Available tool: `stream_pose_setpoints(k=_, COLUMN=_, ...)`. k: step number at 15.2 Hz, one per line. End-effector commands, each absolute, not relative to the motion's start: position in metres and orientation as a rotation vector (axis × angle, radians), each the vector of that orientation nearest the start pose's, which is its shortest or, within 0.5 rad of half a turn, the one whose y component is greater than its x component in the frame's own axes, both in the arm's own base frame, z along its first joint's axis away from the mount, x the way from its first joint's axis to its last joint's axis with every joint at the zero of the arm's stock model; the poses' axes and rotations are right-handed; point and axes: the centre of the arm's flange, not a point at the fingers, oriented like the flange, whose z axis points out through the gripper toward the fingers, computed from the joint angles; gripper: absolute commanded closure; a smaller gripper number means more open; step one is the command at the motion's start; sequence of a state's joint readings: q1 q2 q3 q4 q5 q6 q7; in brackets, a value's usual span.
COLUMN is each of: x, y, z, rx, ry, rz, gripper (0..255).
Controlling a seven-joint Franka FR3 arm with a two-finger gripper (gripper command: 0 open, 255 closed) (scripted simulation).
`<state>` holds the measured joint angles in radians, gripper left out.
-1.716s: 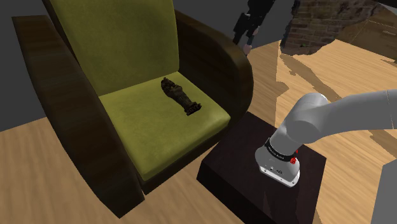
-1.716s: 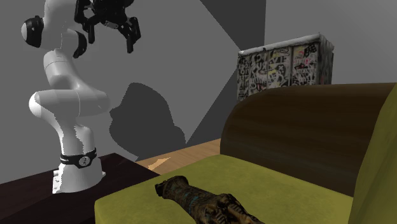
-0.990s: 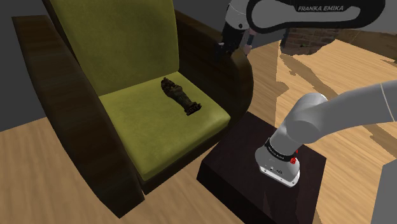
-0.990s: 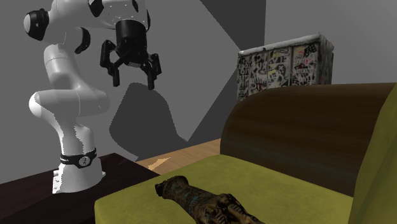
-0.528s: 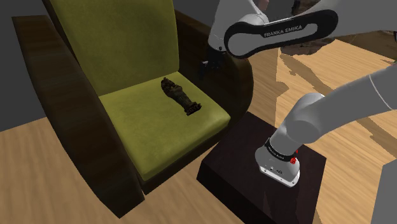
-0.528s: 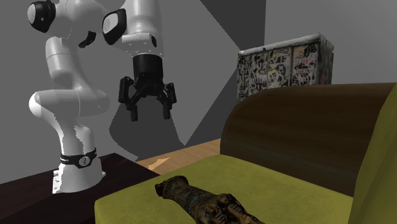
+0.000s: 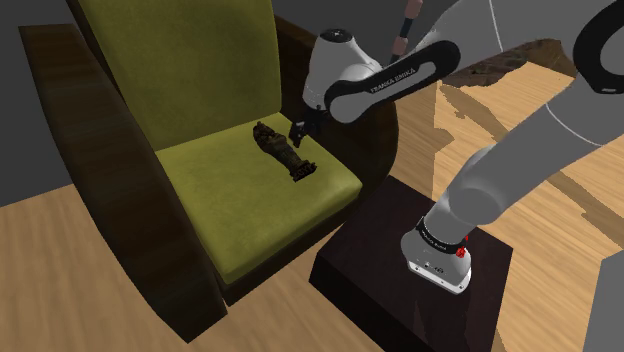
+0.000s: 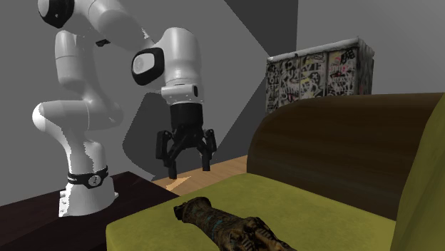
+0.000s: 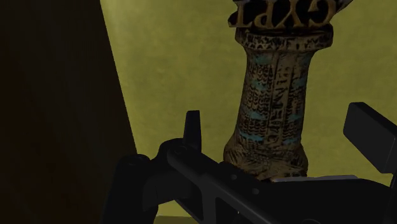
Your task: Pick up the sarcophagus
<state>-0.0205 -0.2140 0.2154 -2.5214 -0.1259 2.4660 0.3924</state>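
Lower than half a second ago, the pincer (image 8: 188, 165) now hangs over the green armchair seat (image 7: 230, 190), its fingers spread wide and holding nothing. Just beneath it, untouched, the dark patterned sarcophagus (image 7: 282, 151) lies flat on the cushion, near the brown armrest (image 7: 385, 140).

Sarcophagus (image 7: 284, 152): dk brown, flat on olive seat (image 7: 230, 195).
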Motion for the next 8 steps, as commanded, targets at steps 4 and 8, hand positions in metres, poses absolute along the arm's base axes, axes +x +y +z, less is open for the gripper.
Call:
stream_pose_setpoints(k=4, x=0.475, y=0.104, z=0.311, rx=-3.204, ry=0.191, rz=-0.288, gripper=0)
stream_pose_setpoints(k=8, x=0.482, y=0.108, z=0.286, rx=-3.205, ry=0.196, rz=-0.285, gripper=0)
